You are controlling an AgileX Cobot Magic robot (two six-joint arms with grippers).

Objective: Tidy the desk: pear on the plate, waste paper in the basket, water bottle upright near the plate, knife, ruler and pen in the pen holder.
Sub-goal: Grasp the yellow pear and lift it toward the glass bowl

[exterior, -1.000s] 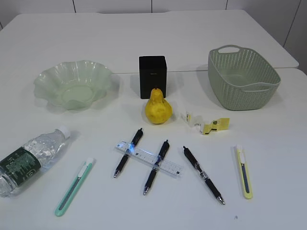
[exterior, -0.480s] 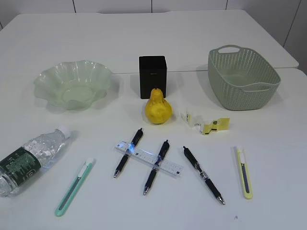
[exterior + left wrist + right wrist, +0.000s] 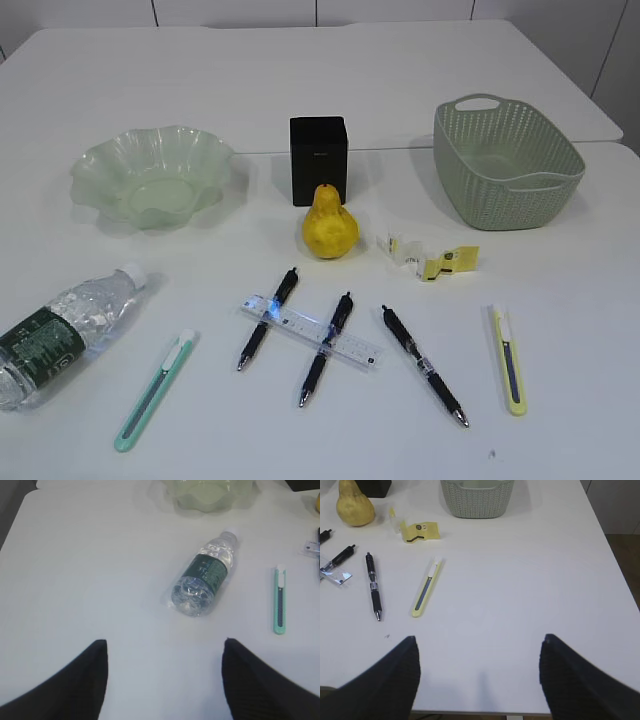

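Nothing moved on the desk lately, tidying not started. Left gripper (image 3: pixel 164 680) hung spread apart high over the table, well away from the water bottle (image 3: pixel 201 575); right gripper (image 3: pixel 477 677) apart too.

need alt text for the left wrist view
A clear water bottle lies on its side on the white table, cap toward the pale-green plate. A teal knife lies at right; two dark fingers stand apart below.
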